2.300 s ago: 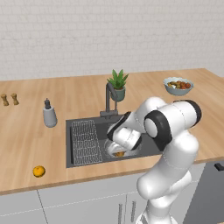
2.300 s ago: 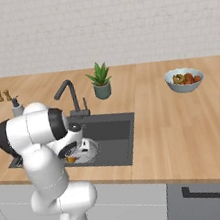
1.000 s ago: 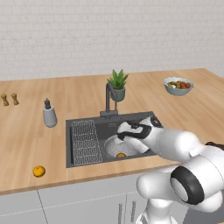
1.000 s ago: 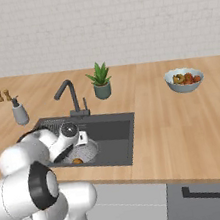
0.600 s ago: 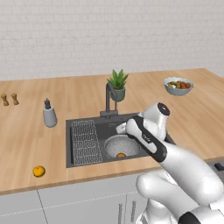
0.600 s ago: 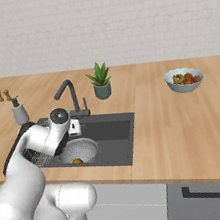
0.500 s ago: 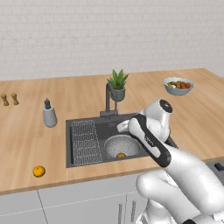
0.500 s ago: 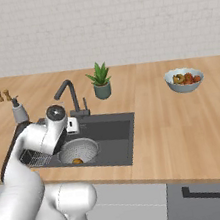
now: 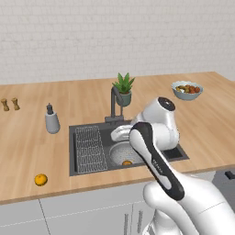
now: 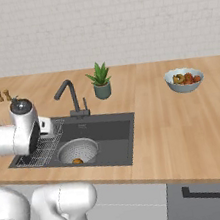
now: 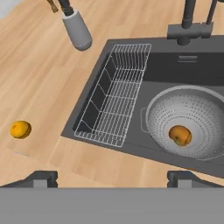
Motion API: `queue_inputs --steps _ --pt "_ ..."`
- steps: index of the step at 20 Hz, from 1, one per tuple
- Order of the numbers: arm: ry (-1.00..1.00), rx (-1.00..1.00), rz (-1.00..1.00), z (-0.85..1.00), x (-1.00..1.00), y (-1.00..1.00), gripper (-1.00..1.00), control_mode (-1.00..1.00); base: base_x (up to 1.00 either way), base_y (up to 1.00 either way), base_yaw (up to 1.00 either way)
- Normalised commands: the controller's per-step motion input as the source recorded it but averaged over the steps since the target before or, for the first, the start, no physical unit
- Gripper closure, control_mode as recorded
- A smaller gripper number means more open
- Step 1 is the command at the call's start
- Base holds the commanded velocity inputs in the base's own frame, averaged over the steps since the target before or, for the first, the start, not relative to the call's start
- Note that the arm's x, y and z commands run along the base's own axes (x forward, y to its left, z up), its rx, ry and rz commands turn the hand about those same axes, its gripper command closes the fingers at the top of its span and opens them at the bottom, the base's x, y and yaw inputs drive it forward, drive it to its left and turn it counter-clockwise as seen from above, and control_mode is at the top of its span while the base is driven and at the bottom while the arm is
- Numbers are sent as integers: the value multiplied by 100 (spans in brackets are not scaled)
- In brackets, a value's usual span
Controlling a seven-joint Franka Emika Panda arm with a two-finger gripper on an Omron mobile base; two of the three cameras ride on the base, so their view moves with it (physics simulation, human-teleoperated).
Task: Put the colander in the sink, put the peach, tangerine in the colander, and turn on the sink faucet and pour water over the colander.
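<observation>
The silvery colander [image 11: 192, 114] sits in the middle of the dark sink [image 11: 162, 69], with the dull orange peach [image 11: 180, 135] lying in it. On the wooden counter left of the sink rests the bright tangerine [image 11: 20, 129], also seen near the front edge [image 9: 41, 179]. My gripper [image 11: 112, 178] is open and holds nothing; it hovers over the sink's front rim, between colander and wire rack, and its fingertips [image 11: 42, 177] stand wide apart. The dark faucet [image 9: 114, 98] rises behind the basin, with no water running.
A wire rack [image 11: 116, 100] fills the sink's left side. A grey soap dispenser [image 9: 52, 121] stands left of the sink, a potted plant [image 9: 123, 89] behind the faucet, a bowl of mixed fruit [image 9: 187, 89] at the far right, and two small shakers [image 9: 10, 104] at the far left.
My hand has risen out of the colander and swung left across the sink, jaws still open. The peach stays in the colander and the tangerine has not moved.
</observation>
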Motion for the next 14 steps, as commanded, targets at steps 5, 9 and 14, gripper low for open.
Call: queue_inputs --steps 5,9,14 --pt "8 -8 0 11 -12 98 -100 -100 0 0 0" --pt "8 -10 0 2 0 97 -100 -100 0 0 0" --pt "7 -6 0 0 0 61 -100 -100 0 0 0"
